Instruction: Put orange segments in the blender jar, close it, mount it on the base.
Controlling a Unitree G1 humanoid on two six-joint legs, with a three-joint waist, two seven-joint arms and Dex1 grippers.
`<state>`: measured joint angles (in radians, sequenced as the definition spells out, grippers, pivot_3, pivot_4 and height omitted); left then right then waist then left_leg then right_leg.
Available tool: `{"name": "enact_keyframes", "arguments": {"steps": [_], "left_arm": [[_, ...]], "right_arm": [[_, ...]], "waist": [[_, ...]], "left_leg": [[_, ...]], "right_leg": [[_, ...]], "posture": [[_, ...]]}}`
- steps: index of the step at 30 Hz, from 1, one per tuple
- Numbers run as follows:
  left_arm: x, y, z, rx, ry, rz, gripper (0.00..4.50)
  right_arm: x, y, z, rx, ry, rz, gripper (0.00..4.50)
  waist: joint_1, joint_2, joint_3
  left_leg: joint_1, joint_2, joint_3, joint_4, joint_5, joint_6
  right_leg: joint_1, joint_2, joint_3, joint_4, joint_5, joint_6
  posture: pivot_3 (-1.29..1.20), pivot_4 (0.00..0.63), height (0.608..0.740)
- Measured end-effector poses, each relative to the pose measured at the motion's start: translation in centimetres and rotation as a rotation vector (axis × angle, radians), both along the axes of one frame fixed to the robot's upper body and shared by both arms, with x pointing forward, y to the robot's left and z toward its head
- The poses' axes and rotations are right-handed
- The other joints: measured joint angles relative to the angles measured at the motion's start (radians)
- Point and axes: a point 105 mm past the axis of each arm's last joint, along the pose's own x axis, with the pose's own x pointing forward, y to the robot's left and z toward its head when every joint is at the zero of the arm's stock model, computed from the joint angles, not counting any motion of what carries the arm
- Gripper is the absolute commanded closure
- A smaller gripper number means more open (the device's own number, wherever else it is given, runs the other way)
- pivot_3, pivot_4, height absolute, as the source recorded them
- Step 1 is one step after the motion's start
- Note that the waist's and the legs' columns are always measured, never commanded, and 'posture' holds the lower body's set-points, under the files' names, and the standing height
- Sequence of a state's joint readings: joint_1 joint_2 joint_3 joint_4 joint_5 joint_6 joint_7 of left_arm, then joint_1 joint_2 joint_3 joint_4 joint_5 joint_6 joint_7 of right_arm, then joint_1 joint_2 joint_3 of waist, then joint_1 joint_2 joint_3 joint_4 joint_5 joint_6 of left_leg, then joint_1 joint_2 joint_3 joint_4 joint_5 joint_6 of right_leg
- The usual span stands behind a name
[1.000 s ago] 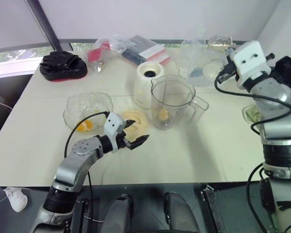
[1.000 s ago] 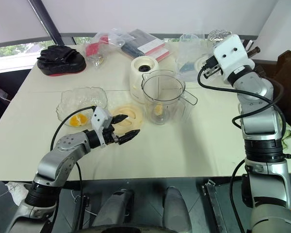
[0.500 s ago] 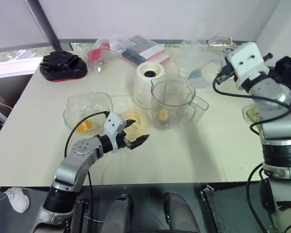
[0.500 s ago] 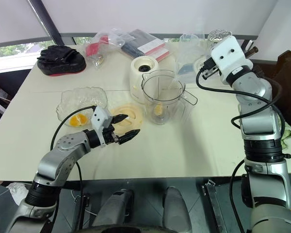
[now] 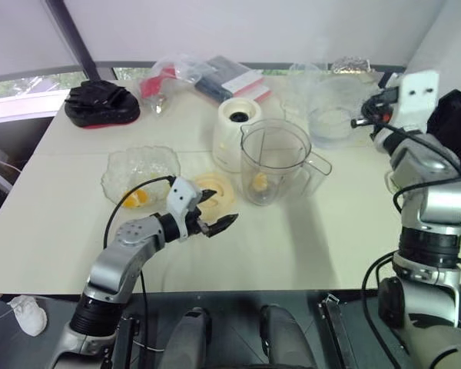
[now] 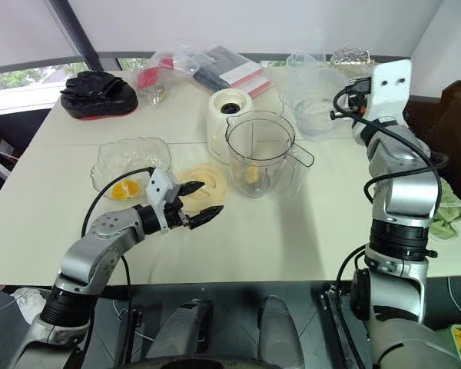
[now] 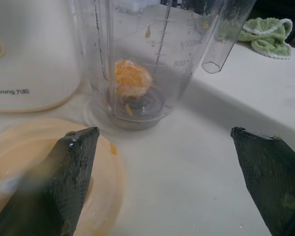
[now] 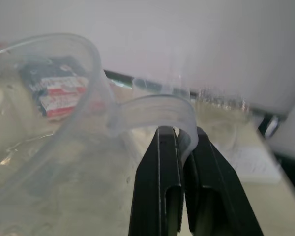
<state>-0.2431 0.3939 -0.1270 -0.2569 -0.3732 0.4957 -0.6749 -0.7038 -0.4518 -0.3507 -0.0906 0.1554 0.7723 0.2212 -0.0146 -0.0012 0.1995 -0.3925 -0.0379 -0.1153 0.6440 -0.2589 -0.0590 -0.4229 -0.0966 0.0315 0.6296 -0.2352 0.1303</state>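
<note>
The clear blender jar (image 5: 275,160) stands mid-table with one orange segment (image 7: 132,78) at its bottom. Behind it is the white base (image 5: 235,132), and beside it the pale yellow lid (image 5: 217,192) lies flat. A glass bowl (image 5: 140,167) to the left holds another orange segment (image 5: 136,198). My left gripper (image 5: 219,209) hovers open over the lid's near edge, pointing at the jar, with nothing between its fingers (image 7: 69,167). At the back right, my right gripper (image 8: 183,132) is shut on the handle of a clear plastic jug (image 6: 313,108).
A black pouch (image 5: 101,104) lies at the back left. Plastic bags and packets (image 5: 215,77) sit along the back edge. A green cloth (image 6: 447,215) lies on the table's right side. Bare tabletop lies in front of the jar.
The right wrist has turned and swung to the right and back, with the clear jug's handle in its fingers. The left arm, jar, lid and bowl have not moved.
</note>
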Motion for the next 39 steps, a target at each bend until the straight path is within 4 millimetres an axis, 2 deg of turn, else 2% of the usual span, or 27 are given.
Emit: {"name": "enact_keyframes", "arguments": {"steps": [6, 9, 15, 21, 23, 26, 28, 37, 39], "left_arm": [[0.0, 0.1, 0.0, 0.007, 0.000, -0.001, 0.00], [0.1, 0.2, 0.0, 0.006, -0.003, 0.006, 0.00], [0.9, 0.6, 0.9, 0.001, -0.032, 0.027, 0.00], [1.1, 0.6, 1.2, 0.005, -0.059, 0.041, 0.00], [1.3, 0.5, 1.4, -0.002, -0.069, 0.053, 0.00], [1.4, 0.7, 1.5, -0.001, -0.074, 0.072, 0.00], [1.5, 0.7, 1.5, -0.001, -0.075, 0.078, 0.00], [1.4, 1.5, 0.4, 0.008, -0.049, 0.137, 0.00], [1.5, 1.5, 0.5, 0.007, -0.053, 0.144, 0.00]], "right_arm": [[-1.3, -1.9, -1.5, 0.277, 0.013, -0.063, 4.47], [-2.5, -3.4, -3.3, 0.386, 0.000, -0.131, 4.47], [-4.0, -6.3, -8.3, 0.446, 0.048, -0.287, 4.47], [-3.8, -7.9, -10.3, 0.458, 0.015, -0.360, 4.47], [-3.7, -8.5, -11.9, 0.471, 0.031, -0.390, 4.47], [-3.7, -8.9, -14.0, 0.476, 0.065, -0.418, 4.47], [-3.5, -8.9, -14.8, 0.477, 0.069, -0.421, 4.47], [-3.1, -8.6, -16.6, 0.449, 0.070, -0.417, 4.47], [-3.1, -8.5, -16.7, 0.437, 0.070, -0.407, 3.87]], "waist": [[0.000, 0.000, 0.000], [0.000, 0.000, 0.000], [-0.007, 0.001, 0.000], [-0.025, 0.002, -0.001], [-0.026, 0.002, -0.001], [-0.028, 0.002, -0.001], [-0.031, 0.002, -0.001], [-0.029, 0.002, -0.001], [-0.029, 0.002, -0.001]], "left_leg": [[0.000, 0.000, 0.000, 0.000, 0.000, 0.000], [0.000, 0.000, 0.000, 0.000, 0.000, 0.000], [0.001, 0.000, 0.001, 0.001, 0.000, 0.000], [0.001, 0.000, 0.001, 0.001, 0.000, 0.000], [0.001, 0.000, 0.001, 0.001, 0.000, 0.000], [0.001, 0.000, 0.001, 0.001, 0.000, 0.000], [0.001, 0.000, 0.001, 0.001, 0.000, 0.000], [0.001, 0.000, 0.001, 0.001, 0.000, 0.000], [0.002, 0.000, 0.001, 0.001, 0.000, 0.000]], "right_leg": [[0.000, 0.000, 0.000, 0.001, 0.000, 0.000], [0.000, 0.000, 0.000, 0.001, 0.000, 0.000], [0.000, 0.000, 0.000, 0.001, 0.000, 0.000], [0.000, 0.000, 0.000, 0.002, 0.000, 0.000], [0.000, 0.000, 0.000, 0.002, 0.000, 0.000], [0.000, 0.000, 0.000, 0.002, 0.000, 0.000], [0.000, 0.000, 0.001, 0.002, 0.000, 0.000], [0.000, 0.000, 0.001, 0.002, 0.000, 0.000], [0.001, 0.000, 0.001, 0.002, 0.000, 0.000]], "posture": [[0.00, 0.150, 0.740], [0.00, 0.150, 0.740], [0.00, 0.150, 0.740], [0.00, 0.150, 0.740], [0.00, 0.150, 0.740], [0.00, 0.150, 0.740], [0.00, 0.150, 0.740], [0.00, 0.150, 0.740], [0.00, 0.150, 0.740]]}}
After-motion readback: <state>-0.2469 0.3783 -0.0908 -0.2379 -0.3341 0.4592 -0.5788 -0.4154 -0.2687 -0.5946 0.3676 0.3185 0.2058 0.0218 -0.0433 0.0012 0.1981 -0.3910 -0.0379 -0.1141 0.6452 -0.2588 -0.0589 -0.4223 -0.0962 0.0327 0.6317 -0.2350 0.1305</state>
